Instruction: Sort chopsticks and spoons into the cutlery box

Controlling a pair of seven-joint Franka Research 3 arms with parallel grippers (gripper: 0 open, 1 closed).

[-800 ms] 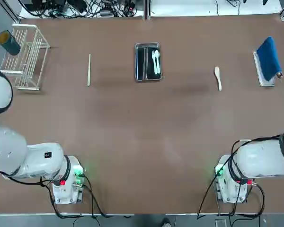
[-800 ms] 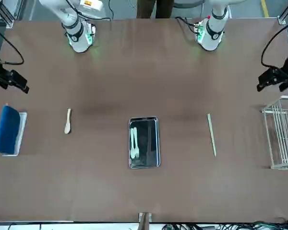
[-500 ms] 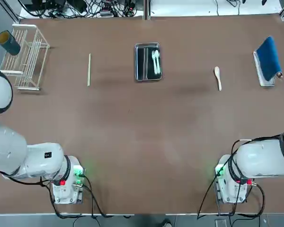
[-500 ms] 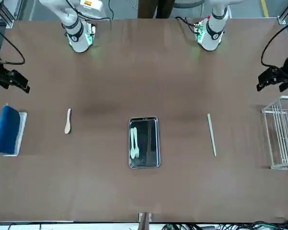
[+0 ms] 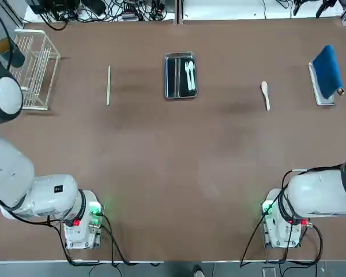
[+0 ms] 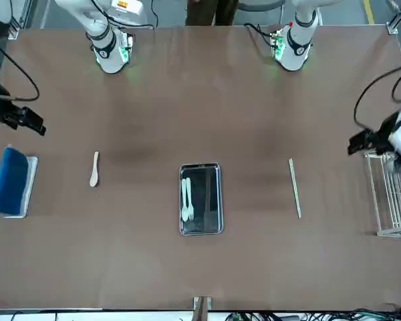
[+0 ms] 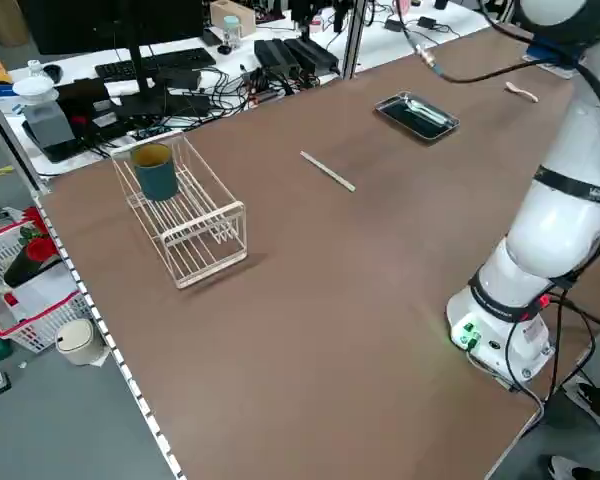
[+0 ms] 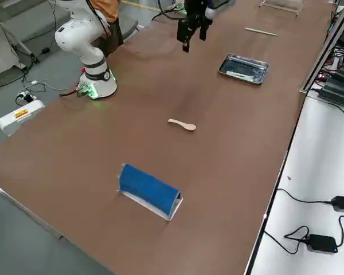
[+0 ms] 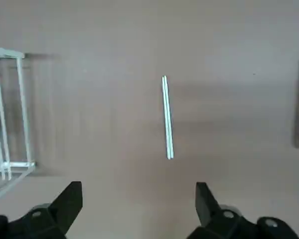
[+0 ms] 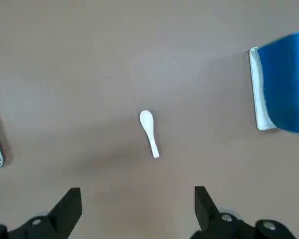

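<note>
The cutlery box (image 5: 180, 75), a shiny metal tray, lies at the far middle of the table with a white spoon and a white fork in one compartment. A second spoon (image 10: 149, 133) lies loose on the table right of it (image 5: 266, 94). The pale chopsticks (image 5: 108, 85) lie together left of the box. My left gripper (image 9: 137, 199) hovers open high above the chopsticks (image 9: 167, 117), near the wire rack. High over the loose spoon, my right gripper (image 10: 137, 204) is open too. Neither holds anything.
A white wire rack (image 5: 32, 69) with a teal cup (image 5: 11, 52) stands at the far left. At the far right, a blue object (image 5: 326, 72) rests on a white holder. The arm bases (image 5: 81, 222) sit at the near edge.
My left gripper has shifted slightly toward the chopsticks. My right gripper has shifted slightly toward the loose spoon. Nothing on the table moved.
</note>
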